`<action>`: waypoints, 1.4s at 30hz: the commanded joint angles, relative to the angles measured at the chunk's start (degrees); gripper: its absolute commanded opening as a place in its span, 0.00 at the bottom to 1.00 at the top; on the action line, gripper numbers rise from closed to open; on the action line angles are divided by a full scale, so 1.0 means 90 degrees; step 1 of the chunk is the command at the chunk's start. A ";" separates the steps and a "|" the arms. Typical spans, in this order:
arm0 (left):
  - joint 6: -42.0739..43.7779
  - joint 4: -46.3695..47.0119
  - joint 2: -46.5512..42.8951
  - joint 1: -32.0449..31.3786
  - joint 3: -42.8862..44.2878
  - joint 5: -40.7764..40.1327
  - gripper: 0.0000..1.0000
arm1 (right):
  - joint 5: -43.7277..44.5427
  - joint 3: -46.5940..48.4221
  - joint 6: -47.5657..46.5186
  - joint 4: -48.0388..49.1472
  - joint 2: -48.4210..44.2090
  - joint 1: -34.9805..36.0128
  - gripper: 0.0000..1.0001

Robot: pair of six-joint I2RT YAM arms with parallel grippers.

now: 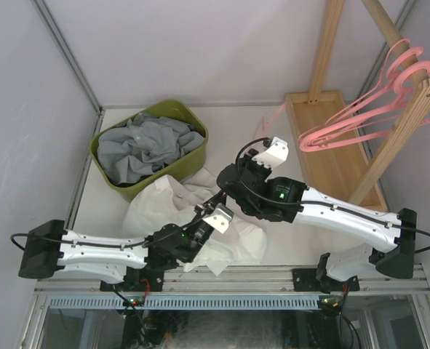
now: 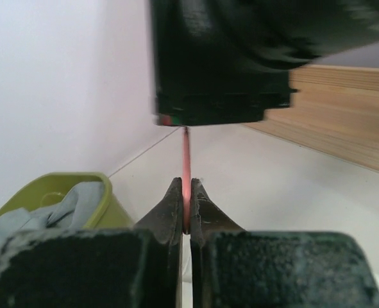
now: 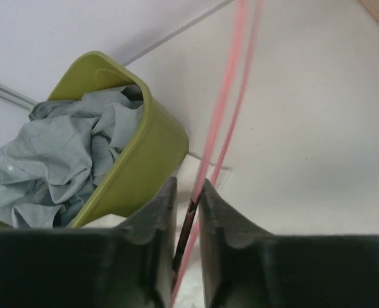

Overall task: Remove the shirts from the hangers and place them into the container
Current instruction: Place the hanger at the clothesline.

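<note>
A thin pink hanger runs between both grippers and rises faintly toward the back. My left gripper, high over the white shirt, is shut on the hanger's rod, just under the right arm. In my right gripper the jaws stand slightly apart. The hanger's rods pass between them and touch only the right finger; this gripper sits above the shirt. The white shirt lies crumpled on the table beside the olive-green container. The container holds a grey shirt.
Several empty pink hangers hang on the wooden pole at the right, over the flat wooden rack base. White walls close the back and both sides. The tub stands at the back left corner.
</note>
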 commanded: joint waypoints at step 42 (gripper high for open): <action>-0.5383 -0.1790 0.2263 0.5028 0.5303 0.7932 0.00 | -0.4402 -0.4753 -0.5906 0.2437 -0.6854 0.0127 0.82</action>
